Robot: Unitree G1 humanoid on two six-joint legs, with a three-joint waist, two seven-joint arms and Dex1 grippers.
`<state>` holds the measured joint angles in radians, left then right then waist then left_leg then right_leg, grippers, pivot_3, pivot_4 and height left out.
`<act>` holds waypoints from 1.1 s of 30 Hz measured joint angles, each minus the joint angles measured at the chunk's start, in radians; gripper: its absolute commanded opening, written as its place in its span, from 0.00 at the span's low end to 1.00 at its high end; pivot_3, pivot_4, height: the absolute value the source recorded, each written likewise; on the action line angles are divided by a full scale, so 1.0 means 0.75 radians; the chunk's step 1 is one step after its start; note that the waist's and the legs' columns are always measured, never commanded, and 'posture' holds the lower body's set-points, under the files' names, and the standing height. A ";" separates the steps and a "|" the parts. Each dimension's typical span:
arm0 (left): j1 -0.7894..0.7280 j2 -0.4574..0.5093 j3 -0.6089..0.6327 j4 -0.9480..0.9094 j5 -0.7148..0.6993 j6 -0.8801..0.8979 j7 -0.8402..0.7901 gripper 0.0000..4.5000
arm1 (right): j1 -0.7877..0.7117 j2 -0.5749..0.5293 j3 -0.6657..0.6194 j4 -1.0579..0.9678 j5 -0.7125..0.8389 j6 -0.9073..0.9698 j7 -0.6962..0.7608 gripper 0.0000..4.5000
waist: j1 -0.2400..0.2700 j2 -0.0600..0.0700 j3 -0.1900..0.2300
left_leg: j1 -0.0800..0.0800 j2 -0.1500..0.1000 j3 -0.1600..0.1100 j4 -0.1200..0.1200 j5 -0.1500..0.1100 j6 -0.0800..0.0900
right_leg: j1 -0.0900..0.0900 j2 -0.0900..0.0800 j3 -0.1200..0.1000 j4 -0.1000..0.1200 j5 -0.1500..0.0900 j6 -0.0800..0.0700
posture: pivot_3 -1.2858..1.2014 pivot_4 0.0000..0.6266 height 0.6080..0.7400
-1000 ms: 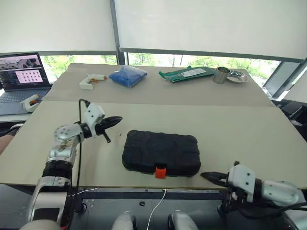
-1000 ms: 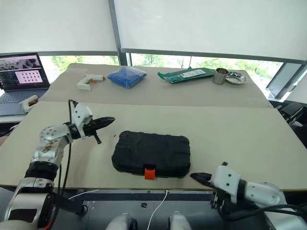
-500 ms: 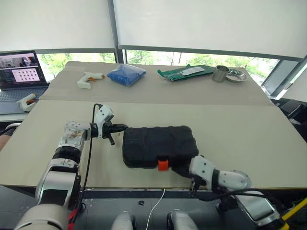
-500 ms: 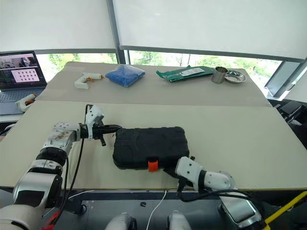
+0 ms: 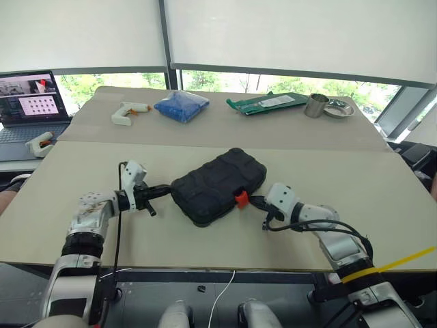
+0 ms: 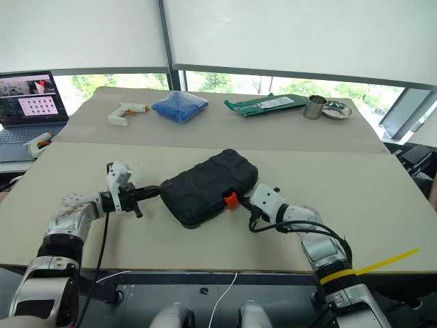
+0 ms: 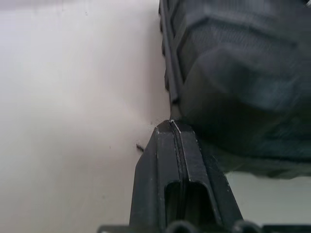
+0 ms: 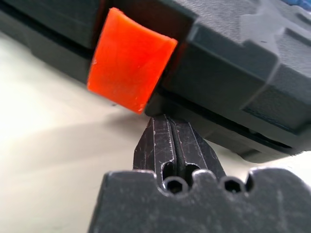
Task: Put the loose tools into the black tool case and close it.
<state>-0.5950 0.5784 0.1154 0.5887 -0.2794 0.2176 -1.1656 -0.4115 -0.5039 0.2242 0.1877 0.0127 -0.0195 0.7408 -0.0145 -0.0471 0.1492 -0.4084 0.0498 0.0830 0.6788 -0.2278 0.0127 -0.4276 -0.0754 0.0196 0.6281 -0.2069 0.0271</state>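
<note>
Black tool case (image 5: 217, 186) sits closed and skewed on the near table (image 5: 382, 191), orange latch (image 5: 241, 199) facing the right gripper (image 5: 257, 201). That one's clenched empty, tips against the case's edge beside the latch. Left gripper (image 5: 164, 190), also clenched, touches the opposite end.

You're looking at a lab or office test space: two plain beige tables (image 5: 321, 171) pushed together under a wall of windows with white roller blinds (image 5: 293, 34) drawn most of the way down, and an open laptop (image 5: 27, 109) showing data at the frame's upper left.
</note>
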 measured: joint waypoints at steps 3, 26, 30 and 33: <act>-0.039 0.088 0.034 -0.130 -0.097 0.123 -0.076 0.00 | 0.043 -0.041 -0.038 -0.035 0.011 0.001 0.017 0.01 | 0.003 0.000 0.000 | -0.002 0.000 -0.002 0.000 0.000 0.000 | 0.000 0.000 -0.002 0.000 0.000 0.000 | 0.52 0.24 1.00; -0.223 -0.305 -0.499 -0.352 0.150 0.350 0.138 0.00 | 0.395 0.016 -0.139 -0.490 0.326 0.241 0.073 0.01 | 0.000 0.006 -0.005 | 0.009 -0.002 -0.005 0.000 0.000 0.000 | 0.009 0.000 0.001 -0.002 -0.007 0.008 | 0.52 0.24 1.00; -0.176 -0.295 -0.497 -0.405 0.152 0.355 0.155 0.00 | 0.330 0.050 -0.118 -0.460 0.306 0.258 0.052 0.01 | 0.000 0.009 -0.010 | 0.012 -0.002 -0.005 0.000 0.000 0.000 | 0.011 0.000 0.001 0.000 -0.010 0.004 | 0.52 0.24 1.00; -0.172 -0.292 -0.488 -0.417 0.151 0.359 0.162 0.00 | 0.271 0.053 -0.087 -0.395 0.252 0.263 0.040 0.01 | 0.000 0.010 -0.011 | 0.013 -0.002 -0.005 0.000 0.000 0.000 | 0.011 0.001 0.001 0.001 -0.011 0.001 | 0.52 0.24 1.00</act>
<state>-0.7239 0.3597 -0.2507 0.2762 -0.1665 0.4872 -1.0442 -0.2086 -0.4645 0.1591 -0.1086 0.2017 0.1779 0.7706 -0.0144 -0.0399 0.1406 -0.3987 0.0483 0.0793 0.6786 -0.2278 0.0128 -0.4194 -0.0750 0.0205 0.6289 -0.2149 0.0281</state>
